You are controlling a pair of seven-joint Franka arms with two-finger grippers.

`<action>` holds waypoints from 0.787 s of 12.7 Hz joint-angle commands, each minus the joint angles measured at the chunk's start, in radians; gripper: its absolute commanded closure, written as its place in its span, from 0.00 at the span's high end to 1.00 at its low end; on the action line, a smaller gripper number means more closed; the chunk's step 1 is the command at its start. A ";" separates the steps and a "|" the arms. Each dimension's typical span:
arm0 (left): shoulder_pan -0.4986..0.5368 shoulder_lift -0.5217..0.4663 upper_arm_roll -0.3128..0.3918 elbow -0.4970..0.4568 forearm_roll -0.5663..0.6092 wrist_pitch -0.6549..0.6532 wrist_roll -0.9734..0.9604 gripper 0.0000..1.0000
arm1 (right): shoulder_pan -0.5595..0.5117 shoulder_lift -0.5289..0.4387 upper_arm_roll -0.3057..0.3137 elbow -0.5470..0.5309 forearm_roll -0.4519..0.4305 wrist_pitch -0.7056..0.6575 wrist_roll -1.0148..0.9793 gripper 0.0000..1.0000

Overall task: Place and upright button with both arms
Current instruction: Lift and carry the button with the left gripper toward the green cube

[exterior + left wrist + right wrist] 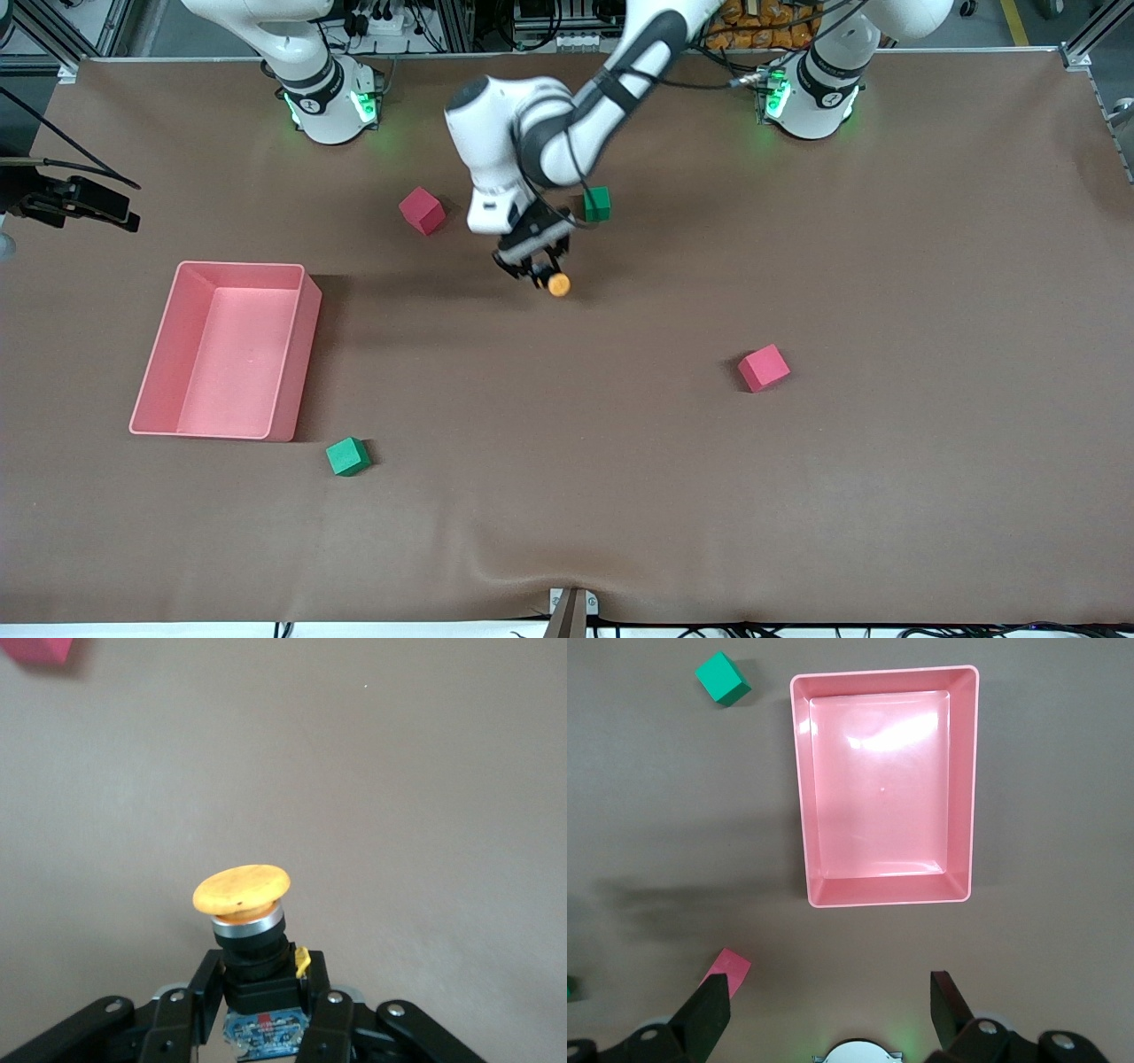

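The button has a round orange cap on a short black body. My left gripper is shut on that black body, low over the middle of the table, with the cap pointing away from the fingers. In the left wrist view the black fingers press the body from both sides. My right gripper is open and holds nothing. It waits high over the table beside the pink bin and is at the left edge of the front view.
The pink bin stands toward the right arm's end. A red cube and a green cube lie close to the left gripper. Another red cube and a green cube lie nearer to the front camera.
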 commanded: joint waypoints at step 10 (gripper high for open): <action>-0.208 0.142 0.015 -0.044 0.550 -0.249 -0.345 0.00 | 0.011 -0.005 -0.003 0.000 -0.001 -0.005 0.012 1.00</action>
